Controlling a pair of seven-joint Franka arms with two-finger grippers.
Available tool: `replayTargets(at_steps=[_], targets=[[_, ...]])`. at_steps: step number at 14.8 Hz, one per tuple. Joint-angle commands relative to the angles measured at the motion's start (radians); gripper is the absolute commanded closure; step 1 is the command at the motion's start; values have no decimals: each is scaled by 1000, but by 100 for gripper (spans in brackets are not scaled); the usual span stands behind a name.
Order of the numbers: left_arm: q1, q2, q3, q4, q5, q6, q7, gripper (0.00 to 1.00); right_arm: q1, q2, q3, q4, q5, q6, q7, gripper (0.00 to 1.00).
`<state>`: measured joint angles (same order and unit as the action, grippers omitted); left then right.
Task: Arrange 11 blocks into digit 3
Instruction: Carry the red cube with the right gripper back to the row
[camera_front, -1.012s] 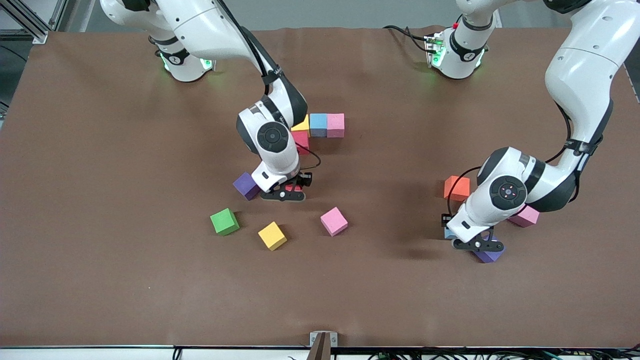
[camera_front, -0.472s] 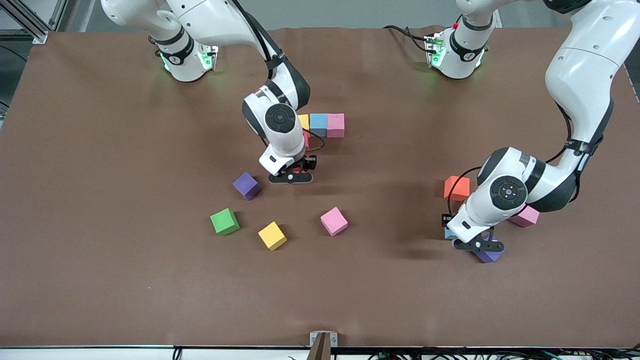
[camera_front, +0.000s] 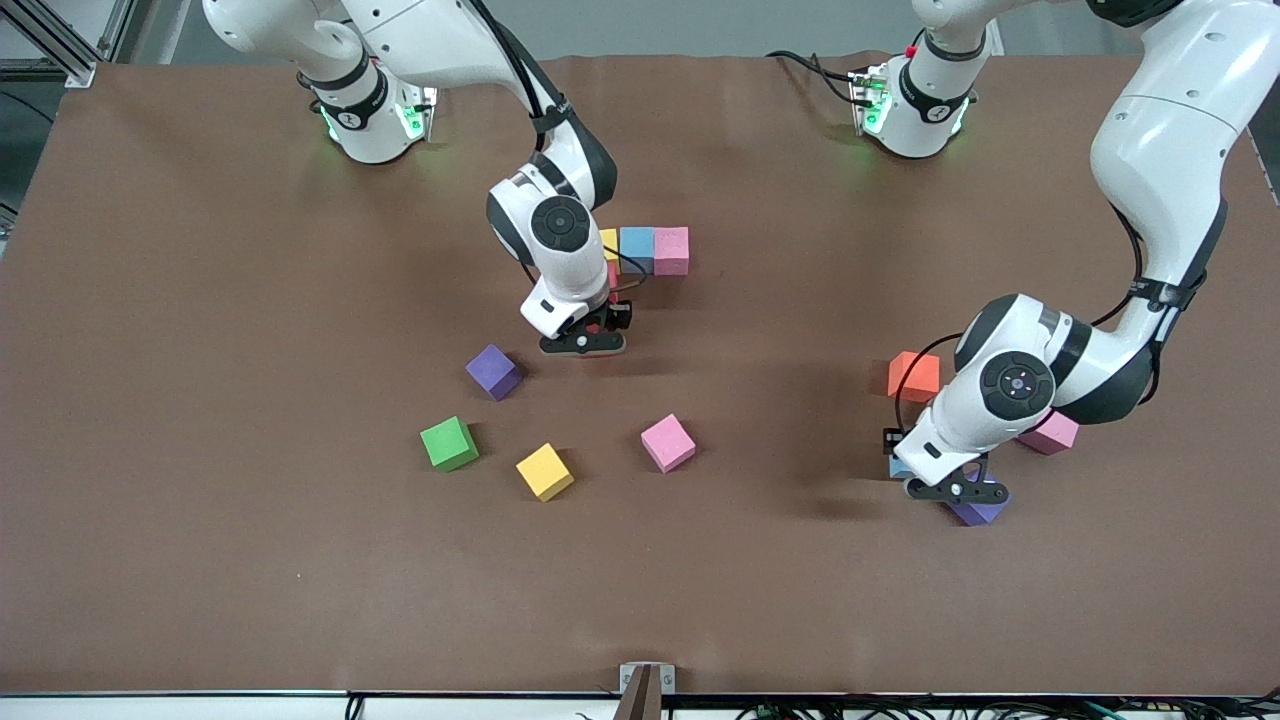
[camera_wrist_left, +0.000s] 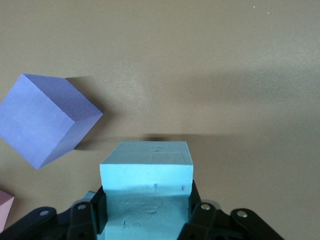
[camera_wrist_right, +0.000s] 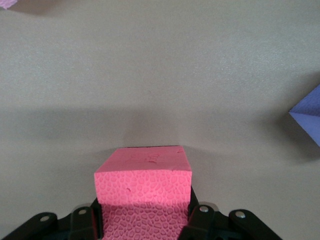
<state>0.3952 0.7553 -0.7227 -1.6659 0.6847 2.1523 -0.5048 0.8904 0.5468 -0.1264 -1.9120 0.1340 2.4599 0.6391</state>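
The front view looks down from high above the table (camera_front: 200, 560), facing both arm bases along its farthest edge, and takes in nearly the whole brown surface. The left wrist view sits close over the table near the left arm's end, looking down past a held light blue cube (camera_wrist_left: 146, 167) at a purple cube (camera_wrist_left: 45, 120), which the front view also shows (camera_front: 978, 511). The right wrist view hangs equally close near mid-table, over a red cube (camera_wrist_right: 143, 172).

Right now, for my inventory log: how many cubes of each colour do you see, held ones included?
yellow cube: 2
light blue cube: 3
pink cube: 3
red cube: 2
purple cube: 2
green cube: 1
orange cube: 1
Total: 14
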Motion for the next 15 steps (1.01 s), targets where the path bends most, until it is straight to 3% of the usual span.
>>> replayTargets(at_steps=[1, 15], targets=[[2, -19, -4, -5, 3, -15, -11, 54, 10, -50, -1, -67, 9, 36, 13, 99], [-15, -19, -14, -6, 1, -15, -90, 54, 39, -54, 1, -96, 9, 45, 67, 99]])
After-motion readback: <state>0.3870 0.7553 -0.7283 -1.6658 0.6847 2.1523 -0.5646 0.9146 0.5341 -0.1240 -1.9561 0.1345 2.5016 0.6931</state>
